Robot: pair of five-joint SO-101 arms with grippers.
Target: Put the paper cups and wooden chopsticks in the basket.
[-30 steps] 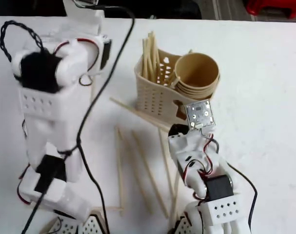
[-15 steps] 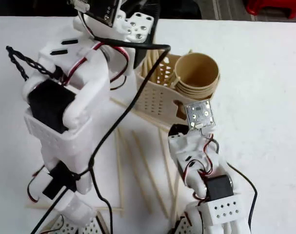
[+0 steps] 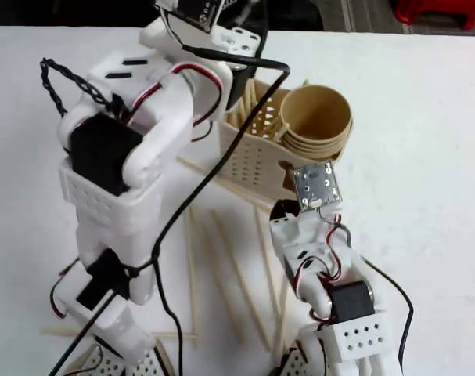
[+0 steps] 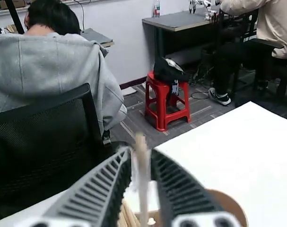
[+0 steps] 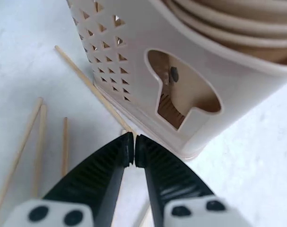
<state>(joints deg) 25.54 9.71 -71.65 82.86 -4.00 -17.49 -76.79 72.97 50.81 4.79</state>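
- Since a second ago the left arm point(image 3: 135, 157) has risen and swung over toward the basket point(image 3: 249, 160). The right arm point(image 3: 323, 266) has barely stirred.
- The left gripper point(image 4: 141, 153) is clenched on a chopstick point(image 4: 142, 184), which stands upright between the jaws (held vertical, I judge, so it can drop end-first among the sticks already standing there).
- Just beneath that gripper are the rim of the cups point(image 3: 319, 117) and the tops of the standing sticks, so the load hangs over the basket, not yet let go.
- The right gripper point(image 5: 134, 142) is pressed together, tips touching, with nothing between them. It sits low over the table point(image 3: 425, 157), just beside the basket wall with the handle hole.
- Just past its tips a slanted chopstick point(image 5: 96, 92) lies along the basket's foot, probably the next pick.
- The cups sit nested inside the basket, so that part looks done.
- Several loose chopsticks point(image 3: 192, 274) lie flat on the table between the arms, still to be gathered.
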